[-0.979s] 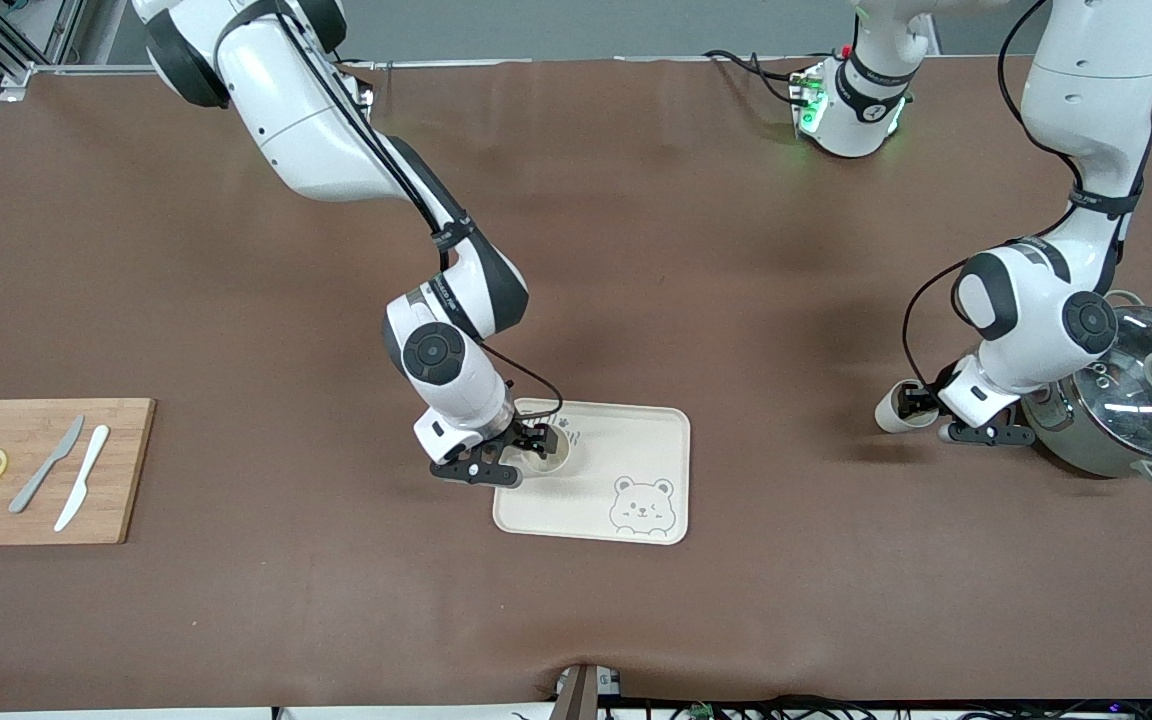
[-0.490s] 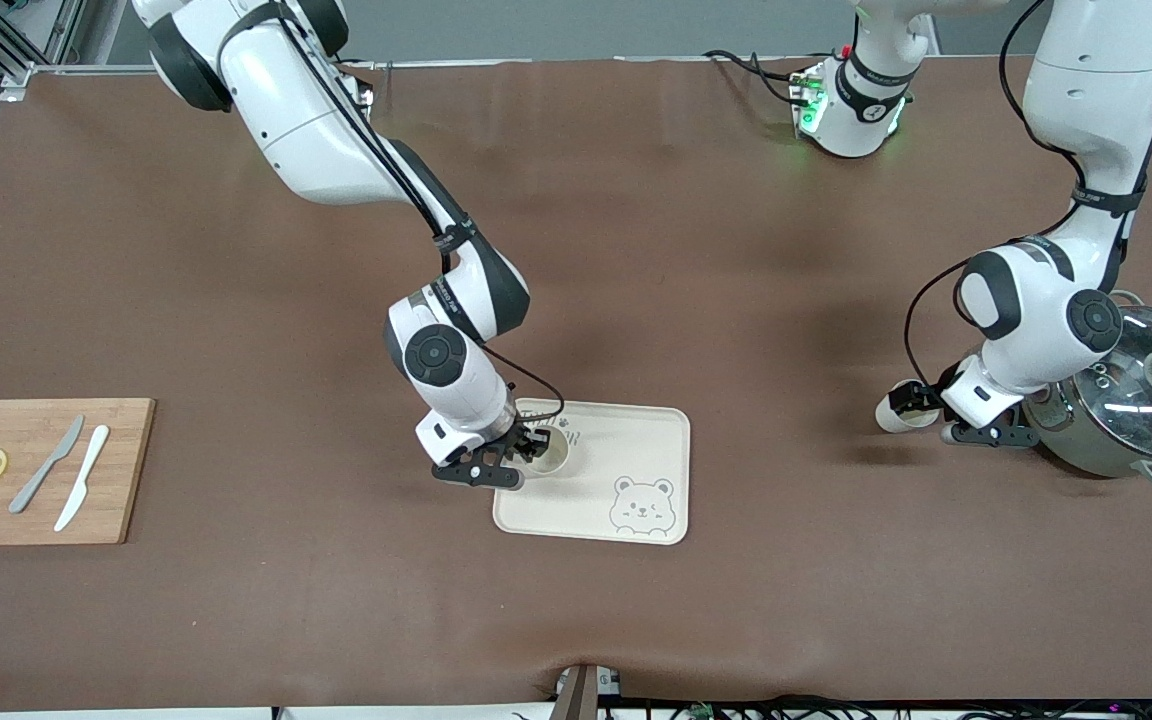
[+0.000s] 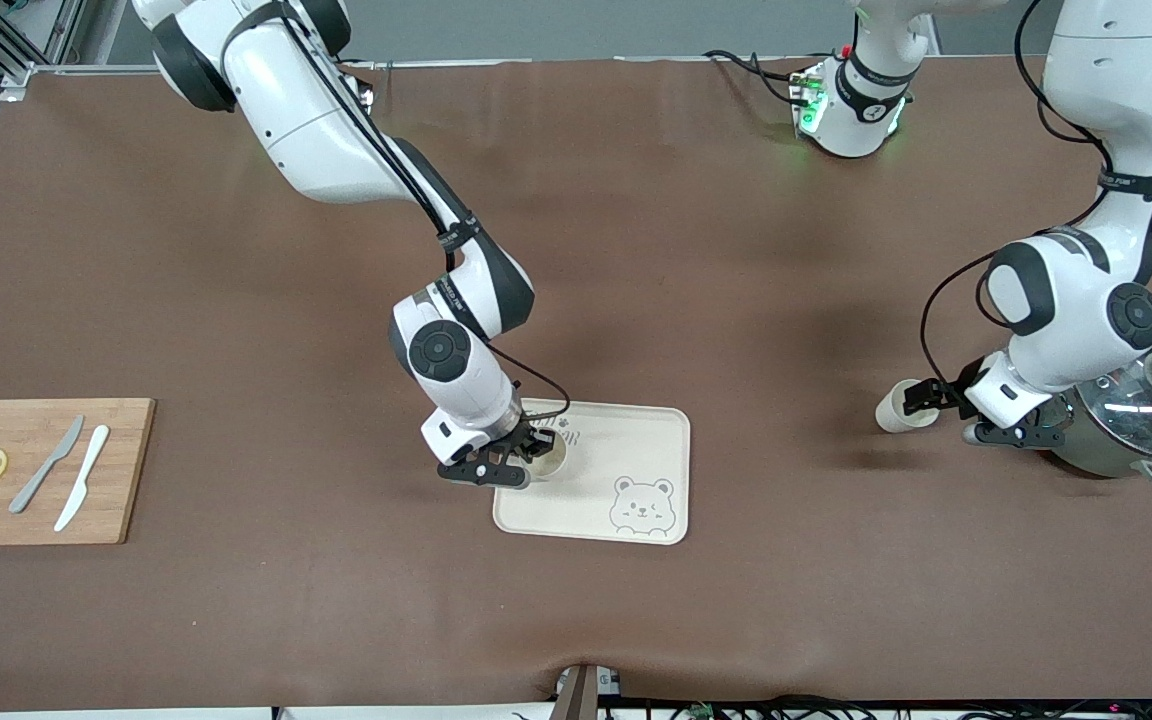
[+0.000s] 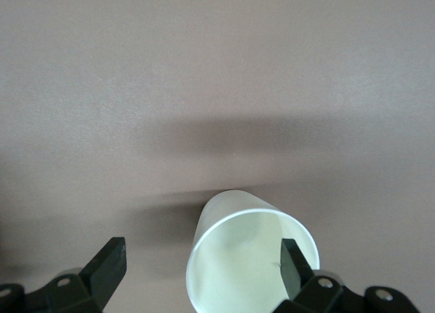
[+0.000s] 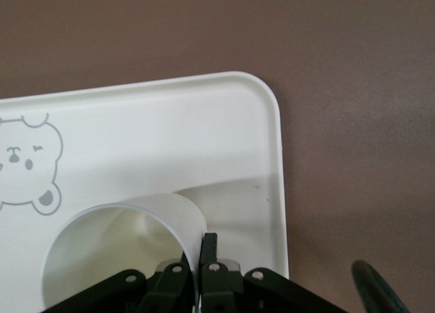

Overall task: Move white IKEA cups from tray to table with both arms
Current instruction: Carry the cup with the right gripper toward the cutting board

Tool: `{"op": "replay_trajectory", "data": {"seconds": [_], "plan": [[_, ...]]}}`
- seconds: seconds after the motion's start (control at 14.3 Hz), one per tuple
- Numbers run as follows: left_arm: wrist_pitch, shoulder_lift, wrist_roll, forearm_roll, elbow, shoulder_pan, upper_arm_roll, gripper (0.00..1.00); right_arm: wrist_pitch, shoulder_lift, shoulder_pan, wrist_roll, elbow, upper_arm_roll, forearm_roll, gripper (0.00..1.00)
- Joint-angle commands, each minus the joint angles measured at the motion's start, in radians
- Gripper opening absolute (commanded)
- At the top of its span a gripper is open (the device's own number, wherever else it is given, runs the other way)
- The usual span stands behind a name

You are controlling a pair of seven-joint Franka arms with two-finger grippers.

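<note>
From my seat, my left gripper [image 3: 939,398] has just spread wide and let go of the first cup [image 3: 898,407], now standing on the table [image 3: 736,250] beside the pot [image 3: 1131,410] — while my right gripper [image 3: 528,448] has pinched shut on the rim of the second cup [image 3: 548,455] on the tray [image 3: 636,440] — half done.

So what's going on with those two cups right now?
Right hand shut on the cup on the tray. Left hand open around the cup on the table, beside the pot. Nothing in the way.
</note>
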Motion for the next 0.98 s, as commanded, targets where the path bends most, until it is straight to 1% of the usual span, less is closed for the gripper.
{"op": "replay_trajectory", "data": {"seconds": [0.0, 0.07, 0.14, 0.28, 0.35, 0.49, 0.63, 0.7, 0.84, 0.91], "plan": [[-0.091, -0.017, -0.001, 0.019, 0.056, 0.007, 0.004, 1.0, -0.137, -0.038, -0.022, 0.001, 0.051, 0.008, 0.013, 0.0], [-0.126, -0.019, -0.004, 0.021, 0.088, 0.017, 0.005, 1.0, -0.217, -0.055, -0.046, -0.015, 0.083, 0.01, 0.015, 0.0], [-0.173, -0.02, -0.005, 0.021, 0.126, 0.019, 0.007, 1.0, -0.285, -0.091, -0.069, -0.056, 0.088, 0.01, 0.015, 0.0], [-0.239, -0.02, -0.016, 0.021, 0.178, 0.02, 0.011, 1.0, -0.378, -0.188, -0.126, -0.262, 0.055, 0.001, 0.013, 0.0], [-0.243, -0.022, -0.028, 0.021, 0.191, 0.019, 0.011, 1.0, -0.409, -0.231, -0.175, -0.35, 0.022, 0.001, 0.013, 0.0], [-0.244, -0.025, -0.033, 0.038, 0.206, 0.017, 0.01, 1.0, -0.437, -0.315, -0.244, -0.496, -0.068, -0.001, 0.01, 0.0], [-0.244, -0.023, -0.037, 0.05, 0.226, 0.011, 0.007, 1.0, -0.433, -0.409, -0.307, -0.622, -0.186, -0.004, -0.002, 0.0], [-0.246, -0.022, -0.037, 0.05, 0.243, 0.011, 0.005, 1.0, -0.433, -0.441, -0.35, -0.68, -0.228, -0.004, -0.002, 0.0], [-0.249, -0.019, -0.063, 0.047, 0.28, 0.008, 0.002, 1.0, -0.433, -0.475, -0.431, -0.836, -0.274, -0.004, -0.002, 0.0], [-0.257, -0.014, -0.121, 0.05, 0.303, 0.002, 0.001, 1.0, -0.433, -0.477, -0.468, -0.899, -0.285, -0.004, -0.002, 0.0]]}}
